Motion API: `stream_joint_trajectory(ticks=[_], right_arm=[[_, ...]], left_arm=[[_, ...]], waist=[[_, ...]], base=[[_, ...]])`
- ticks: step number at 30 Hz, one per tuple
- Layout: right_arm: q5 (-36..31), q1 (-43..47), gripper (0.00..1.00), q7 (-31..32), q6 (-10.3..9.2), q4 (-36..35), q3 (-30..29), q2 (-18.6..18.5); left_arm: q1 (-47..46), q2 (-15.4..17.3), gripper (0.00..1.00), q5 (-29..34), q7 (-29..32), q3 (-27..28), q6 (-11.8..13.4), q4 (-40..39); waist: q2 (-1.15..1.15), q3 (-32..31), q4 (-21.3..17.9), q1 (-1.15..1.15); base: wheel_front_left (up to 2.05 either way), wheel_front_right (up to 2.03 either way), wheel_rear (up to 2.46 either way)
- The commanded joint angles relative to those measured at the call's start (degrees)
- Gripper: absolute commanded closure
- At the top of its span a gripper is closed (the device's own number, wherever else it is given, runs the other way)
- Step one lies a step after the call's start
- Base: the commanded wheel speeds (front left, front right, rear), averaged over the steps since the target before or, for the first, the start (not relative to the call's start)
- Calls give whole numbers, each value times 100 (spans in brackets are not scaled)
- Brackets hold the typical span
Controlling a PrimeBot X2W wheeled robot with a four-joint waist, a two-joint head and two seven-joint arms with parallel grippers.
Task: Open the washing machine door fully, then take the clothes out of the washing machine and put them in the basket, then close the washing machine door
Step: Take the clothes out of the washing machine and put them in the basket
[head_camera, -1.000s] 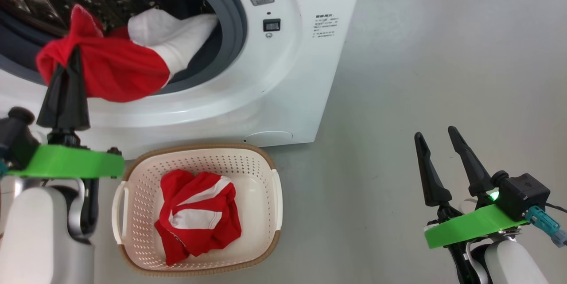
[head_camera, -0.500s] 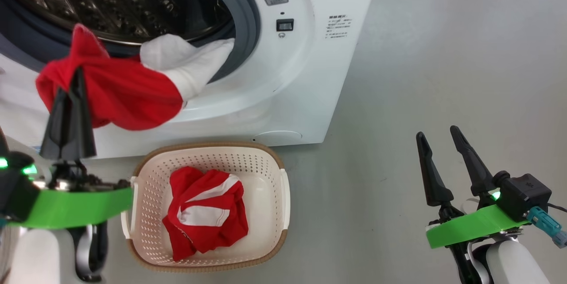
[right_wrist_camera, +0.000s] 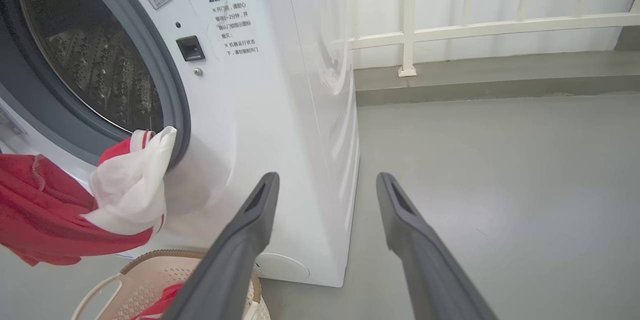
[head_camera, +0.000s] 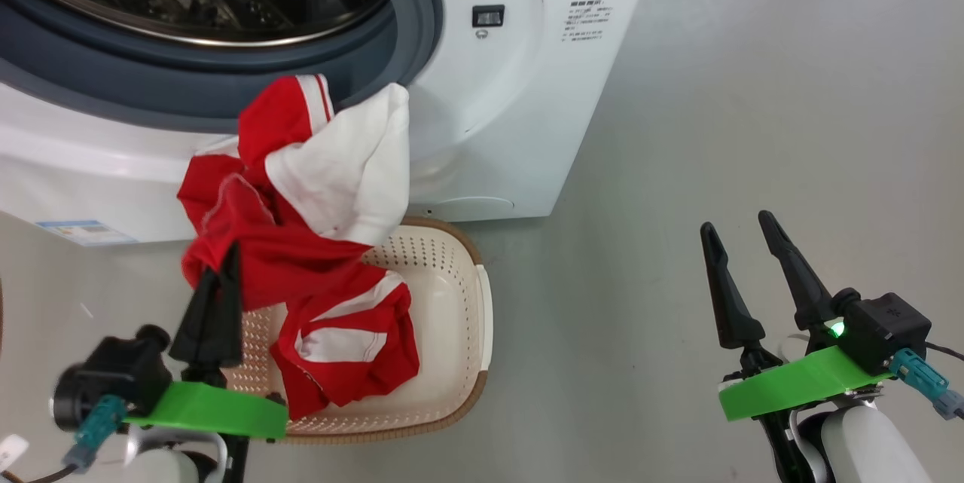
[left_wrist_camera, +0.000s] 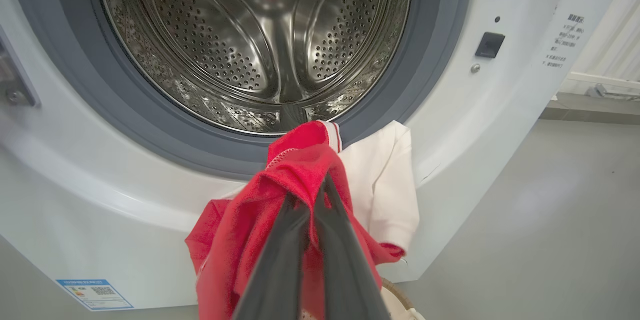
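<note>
**Garment held over the basket**

Head view: the left gripper (head_camera: pixel 230 261) is closed on a red-white garment (head_camera: pixel 316 181) that hangs over the basket (head_camera: pixel 459 279), before the washer (head_camera: pixel 527 91). A second garment (head_camera: pixel 346 347) lies in the basket. The right gripper (head_camera: pixel 734 223) is open, well apart.

Left wrist view: the garment hangs below the drum (left_wrist_camera: pixel 250 50).

Right wrist view: open fingers (right_wrist_camera: pixel 240 250), floor (right_wrist_camera: pixel 500 160) beside the washer.
</note>
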Motion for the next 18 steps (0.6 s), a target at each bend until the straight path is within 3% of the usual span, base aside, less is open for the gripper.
stream_joint_trajectory(ticks=[1,11,18], right_arm=[[-19,-99,0,-37,36,-147,147,4],[-62,-322,0,-37,36,-211,180,4],[-53,-462,0,-37,36,-302,191,4]], left_arm=[[-24,99,100,-14,-28,137,-32,-18],[-395,201,100,-9,-28,-217,-32,1591],[-843,397,100,-78,-28,-769,-32,2429]], waist=[[0,95,-6,0],[0,583,-139,0],[0,1038,-183,0]], base=[[0,0,0],[0,0,0],[0,0,0]])
